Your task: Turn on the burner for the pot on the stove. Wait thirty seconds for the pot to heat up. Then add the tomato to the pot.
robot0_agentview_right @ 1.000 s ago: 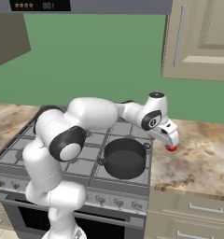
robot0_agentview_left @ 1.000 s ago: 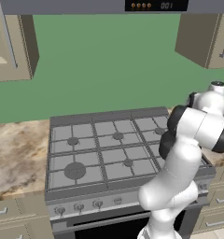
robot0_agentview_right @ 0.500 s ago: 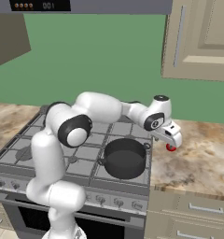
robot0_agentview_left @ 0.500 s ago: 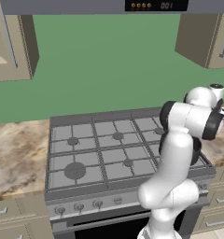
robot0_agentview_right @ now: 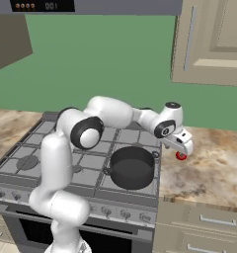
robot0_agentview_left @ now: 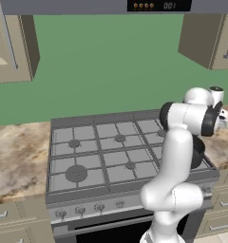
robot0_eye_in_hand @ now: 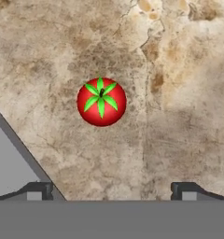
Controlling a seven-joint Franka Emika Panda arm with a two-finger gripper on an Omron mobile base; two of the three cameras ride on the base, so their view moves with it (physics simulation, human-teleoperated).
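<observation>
Risk: gripper [robot0_eye_in_hand: 108,189] spread wide, grasping nothing, tomato [robot0_eye_in_hand: 101,102] sits above frame centre in hand view, so an off-centre descent could roll it across counter [robot0_eye_in_hand: 179,116].

Open gripper [robot0_agentview_right: 183,148] over tomato [robot0_agentview_right: 180,156] — right of pot [robot0_agentview_right: 132,167]

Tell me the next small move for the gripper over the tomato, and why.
Probably lower straight down, nudging sideways to centre. The gripper hangs open above the tomato, which sits untouched on the marble counter, slightly off-centre between the fingertips. The pot waits on the stove.
</observation>
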